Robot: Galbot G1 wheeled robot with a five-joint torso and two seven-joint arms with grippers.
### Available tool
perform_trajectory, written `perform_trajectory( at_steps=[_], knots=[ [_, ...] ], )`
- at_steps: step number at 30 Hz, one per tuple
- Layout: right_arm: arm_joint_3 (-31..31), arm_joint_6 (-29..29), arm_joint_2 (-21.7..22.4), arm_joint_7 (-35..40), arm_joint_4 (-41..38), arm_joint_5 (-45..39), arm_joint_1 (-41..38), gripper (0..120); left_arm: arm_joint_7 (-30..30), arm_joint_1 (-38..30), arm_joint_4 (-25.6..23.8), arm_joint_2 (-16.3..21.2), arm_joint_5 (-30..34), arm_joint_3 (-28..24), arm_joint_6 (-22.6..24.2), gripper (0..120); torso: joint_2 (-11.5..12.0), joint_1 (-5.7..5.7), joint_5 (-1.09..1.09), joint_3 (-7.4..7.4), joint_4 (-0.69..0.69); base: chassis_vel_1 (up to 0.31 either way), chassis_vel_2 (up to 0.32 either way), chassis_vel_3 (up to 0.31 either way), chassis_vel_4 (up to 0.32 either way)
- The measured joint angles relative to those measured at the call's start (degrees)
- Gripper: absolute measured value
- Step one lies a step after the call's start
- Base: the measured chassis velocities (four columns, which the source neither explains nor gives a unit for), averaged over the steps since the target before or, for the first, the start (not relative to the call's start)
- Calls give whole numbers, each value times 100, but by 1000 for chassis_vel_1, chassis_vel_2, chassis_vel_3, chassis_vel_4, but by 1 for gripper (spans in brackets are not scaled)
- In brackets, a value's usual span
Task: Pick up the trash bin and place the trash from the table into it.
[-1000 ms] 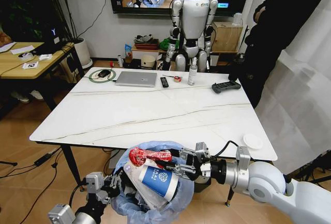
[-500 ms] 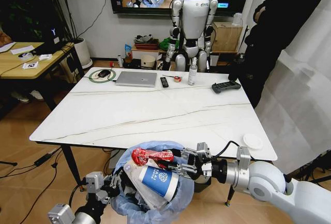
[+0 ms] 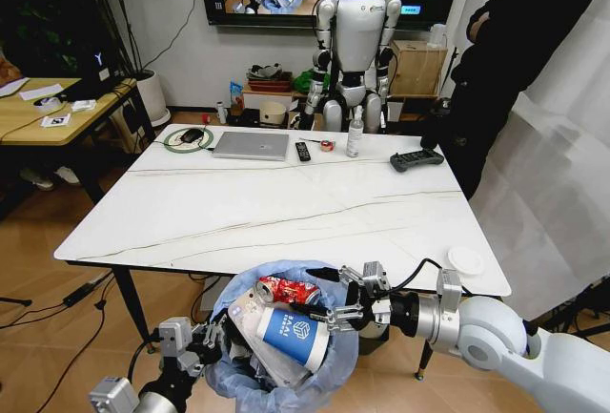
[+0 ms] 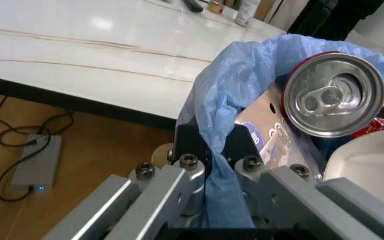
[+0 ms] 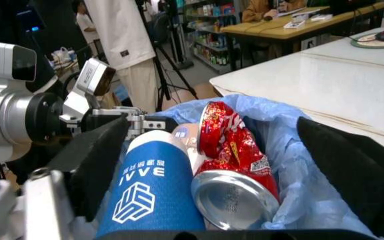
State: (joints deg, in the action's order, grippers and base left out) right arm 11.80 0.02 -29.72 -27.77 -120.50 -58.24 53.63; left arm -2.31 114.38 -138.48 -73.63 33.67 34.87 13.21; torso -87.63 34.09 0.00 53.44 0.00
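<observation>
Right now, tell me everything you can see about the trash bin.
The trash bin, lined with a crinkled light-blue plastic bag bulging over its rim, sits upright just off the table's near edge. The left gripper clamps its rim. Inside lie a blue-white paper cup and a red can.

Seen from head height, looking forward and down across the table [image 3: 286,208], with the bin [image 3: 335,361] at its near edge. From the left wrist, pressed close against the bin [image 4: 222,117] rim, facing the table [image 4: 78,55] beyond. From the right wrist, just above the bin [image 5: 292,165], looking across its contents. Shared by all three: bin and tabletop.
</observation>
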Motion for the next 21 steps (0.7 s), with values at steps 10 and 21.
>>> perform_trajectory(
  at_steps=[10, 21],
  knots=[
    [-7, 0, 5, 3, -31, -1, 0, 100, 0, -2, -2, 4, 0, 3, 0, 0, 0, -1, 0, 0, 0, 0, 0, 0, 0],
    [-743, -218, -87, 819, -180, -179, -73, 100, -1, -26, 17, 3, -17, -25, -2, 0, 0, -1, 1, 0, 1, 0, 0, 0, 0]
  ],
)
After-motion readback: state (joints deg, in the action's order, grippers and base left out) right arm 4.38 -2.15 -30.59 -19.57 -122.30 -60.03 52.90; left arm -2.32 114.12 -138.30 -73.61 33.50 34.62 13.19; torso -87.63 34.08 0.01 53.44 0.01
